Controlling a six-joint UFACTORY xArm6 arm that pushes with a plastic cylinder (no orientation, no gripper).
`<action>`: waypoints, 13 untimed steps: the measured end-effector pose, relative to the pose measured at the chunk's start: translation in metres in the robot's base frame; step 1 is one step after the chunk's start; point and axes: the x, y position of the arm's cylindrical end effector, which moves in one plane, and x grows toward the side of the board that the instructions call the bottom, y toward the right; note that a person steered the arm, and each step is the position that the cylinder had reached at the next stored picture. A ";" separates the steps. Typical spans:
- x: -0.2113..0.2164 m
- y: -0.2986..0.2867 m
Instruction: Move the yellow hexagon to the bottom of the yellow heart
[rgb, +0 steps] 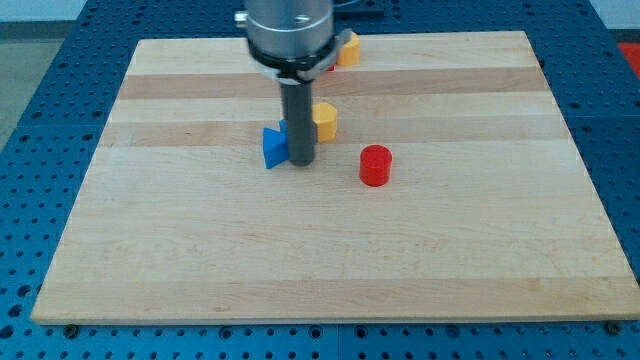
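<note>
A yellow block (325, 121), which looks like the hexagon, sits just above the board's middle, partly hidden behind my rod. A second yellow block (348, 48), probably the heart, lies near the board's top edge, partly hidden by the arm's housing. My tip (300, 163) rests on the board just below and left of the first yellow block. It is close against the right side of a blue block (273, 147). I cannot tell whether the tip touches either block.
A red cylinder (376, 165) stands to the right of my tip, below and right of the nearer yellow block. A sliver of a red block (329, 67) shows beside the upper yellow block. The wooden board (320, 260) lies on a blue perforated table.
</note>
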 end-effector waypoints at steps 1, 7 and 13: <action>-0.015 -0.008; -0.048 0.090; -0.134 0.077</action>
